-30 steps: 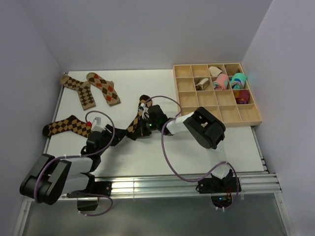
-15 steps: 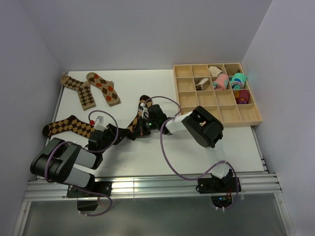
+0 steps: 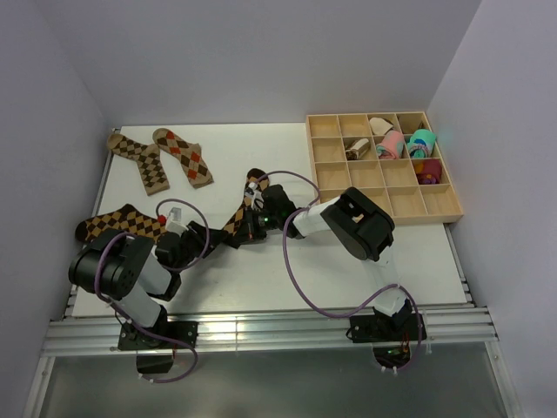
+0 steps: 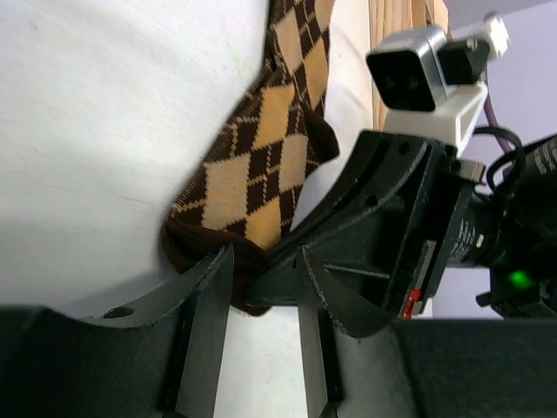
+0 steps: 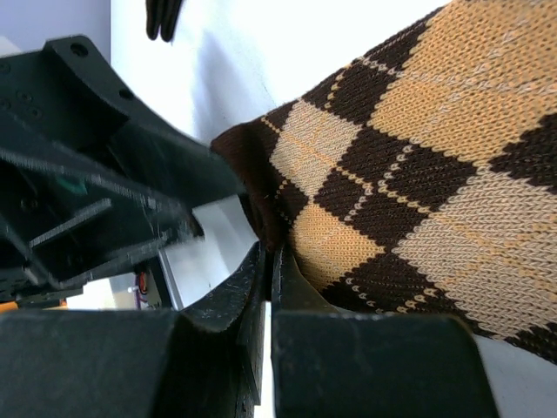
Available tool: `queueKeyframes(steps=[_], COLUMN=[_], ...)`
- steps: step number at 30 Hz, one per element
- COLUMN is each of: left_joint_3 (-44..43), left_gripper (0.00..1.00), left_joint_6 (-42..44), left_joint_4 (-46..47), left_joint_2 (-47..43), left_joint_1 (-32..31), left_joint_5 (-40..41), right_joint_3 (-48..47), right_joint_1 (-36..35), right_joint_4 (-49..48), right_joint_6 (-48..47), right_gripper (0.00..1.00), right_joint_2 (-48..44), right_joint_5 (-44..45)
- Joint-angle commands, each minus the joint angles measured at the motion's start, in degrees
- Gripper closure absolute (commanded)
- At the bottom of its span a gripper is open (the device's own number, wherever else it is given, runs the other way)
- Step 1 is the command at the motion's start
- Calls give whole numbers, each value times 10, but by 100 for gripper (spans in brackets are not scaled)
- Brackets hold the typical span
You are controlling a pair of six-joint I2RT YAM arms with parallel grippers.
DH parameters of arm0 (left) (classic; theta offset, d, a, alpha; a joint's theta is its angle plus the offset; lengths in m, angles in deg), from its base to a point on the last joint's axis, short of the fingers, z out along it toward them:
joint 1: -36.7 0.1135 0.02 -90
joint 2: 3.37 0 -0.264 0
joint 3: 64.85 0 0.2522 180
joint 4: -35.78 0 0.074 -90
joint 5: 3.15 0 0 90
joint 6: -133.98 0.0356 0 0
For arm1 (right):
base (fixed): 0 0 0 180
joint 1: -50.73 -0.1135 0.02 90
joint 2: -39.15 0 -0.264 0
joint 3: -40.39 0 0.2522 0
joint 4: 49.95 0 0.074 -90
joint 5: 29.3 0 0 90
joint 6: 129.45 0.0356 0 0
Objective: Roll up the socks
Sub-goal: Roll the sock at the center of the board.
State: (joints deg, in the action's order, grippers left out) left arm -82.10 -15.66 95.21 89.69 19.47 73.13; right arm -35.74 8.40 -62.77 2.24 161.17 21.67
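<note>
A brown-and-tan argyle sock [image 3: 248,198] lies mid-table. My right gripper [image 3: 247,228] is shut on its dark end; in the right wrist view the fingers [image 5: 268,252] pinch that dark edge of the sock [image 5: 418,157]. My left gripper [image 3: 214,235] meets it from the left. Its jaws [image 4: 265,259] have closed partway around the same dark end of the sock [image 4: 261,148], with the right gripper's fingertip beside it. Three more argyle socks lie flat: two at the back left [image 3: 139,161] [image 3: 184,157] and one at the left [image 3: 117,225].
A wooden compartment tray [image 3: 387,205] stands at the back right, holding pink and teal rolled bundles [image 3: 405,144] and a small brown-and-cream bundle [image 3: 355,150]. The right arm's camera and wrist [image 4: 418,78] sit close in front of the left gripper. Purple cables loop over the table.
The left arm's elbow has swung up and toward the table while its gripper stayed at the sock's end and its jaws narrowed. The right gripper has not moved.
</note>
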Motion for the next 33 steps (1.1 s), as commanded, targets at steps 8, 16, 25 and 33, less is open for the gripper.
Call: queueKeyframes(steps=[8,16,25,33], left_joint_3=[90,90,73,45], left_gripper=[59,65,80,80], left_joint_6=[15,49,75,47], left_joint_4=[242,1,-162,-243], left_joint_2=[-25,-189,-288,-251], left_joint_1=[62,83,82,81], left_joint_5=[-40,-26,-20,-25], right_joint_3=[-6,-6,-10,-5], right_joint_1=[5,5,5,6], right_joint_4=[26,26,28,30], right_joint_6=[-11,-11,-12,-16], right_gripper=[100,100,100,100], right_joint_2=[12,13,15,9], right_joint_5=[18,17,18,22])
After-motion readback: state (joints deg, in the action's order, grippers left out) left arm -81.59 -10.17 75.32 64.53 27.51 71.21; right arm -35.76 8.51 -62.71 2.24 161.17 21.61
